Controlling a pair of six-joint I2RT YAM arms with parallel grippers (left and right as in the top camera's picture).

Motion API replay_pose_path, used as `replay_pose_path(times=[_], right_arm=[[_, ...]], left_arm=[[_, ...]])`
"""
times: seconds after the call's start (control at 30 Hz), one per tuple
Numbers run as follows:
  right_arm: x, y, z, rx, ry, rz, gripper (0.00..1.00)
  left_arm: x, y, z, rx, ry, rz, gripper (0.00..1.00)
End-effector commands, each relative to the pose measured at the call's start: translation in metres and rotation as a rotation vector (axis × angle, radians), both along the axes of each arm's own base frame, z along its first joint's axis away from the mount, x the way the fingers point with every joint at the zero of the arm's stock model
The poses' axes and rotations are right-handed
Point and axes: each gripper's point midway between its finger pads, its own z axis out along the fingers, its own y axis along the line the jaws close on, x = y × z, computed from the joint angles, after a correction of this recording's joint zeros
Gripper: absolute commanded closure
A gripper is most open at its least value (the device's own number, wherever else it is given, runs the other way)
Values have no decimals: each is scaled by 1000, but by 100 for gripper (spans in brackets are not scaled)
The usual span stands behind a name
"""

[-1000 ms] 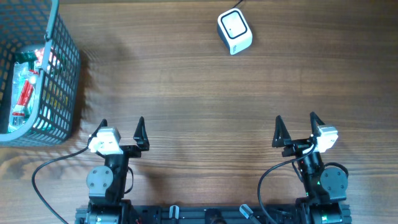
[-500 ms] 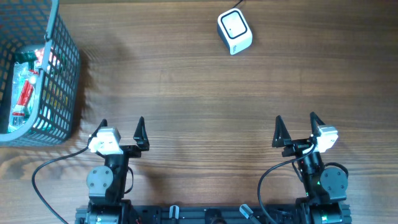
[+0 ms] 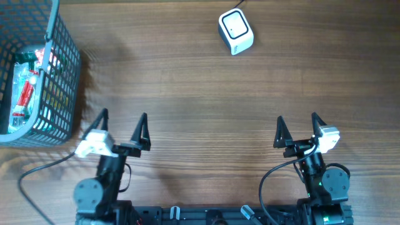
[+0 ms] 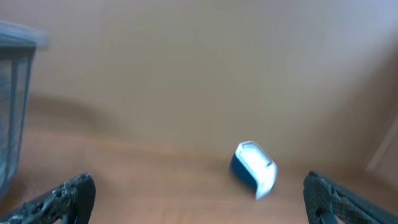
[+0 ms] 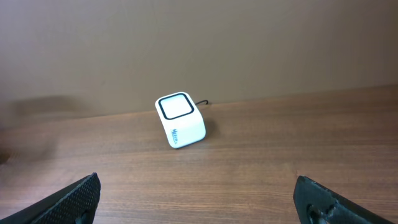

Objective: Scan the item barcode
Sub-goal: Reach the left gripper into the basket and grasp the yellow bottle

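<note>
The items (image 3: 24, 94) lay in the basket (image 3: 65, 69) at the far-left corner of the table (image 3: 187, 94), just ahead and left of the left gripper (image 3: 123, 116) and far from the right gripper (image 3: 297, 119), both spread wide and empty.

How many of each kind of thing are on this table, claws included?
Claws: 2 (left claw, right claw)
Barcode scanner: 1
Blue wire basket: 1, its packets too jumbled to count
Total: 4
</note>
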Motion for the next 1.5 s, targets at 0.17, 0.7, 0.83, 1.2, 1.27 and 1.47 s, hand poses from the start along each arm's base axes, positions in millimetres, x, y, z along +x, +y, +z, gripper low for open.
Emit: replay_pose_path(times=[0.17,0.7,0.83,1.2,1.27,1.47], right_arm=[[0,-1,2,8,-6,-10,0],[0,-1,2,8,-6,-10,0],[0,-1,2,8,-6,-10,0],[0,-1,2,8,-6,-10,0],[0,-1,2,8,-6,-10,0],[0,-1,2,8,-6,-10,0]], left_arm=[[-3,-1,158,19,176,-4,0],[112,87,193,148,781,373,0],[105,167,177,55,848,580,0],[104,269,63,-63,1208,734,0],[109,272,38,-41,1279,704,0],[116,268,-37,8,1459,558,0]])
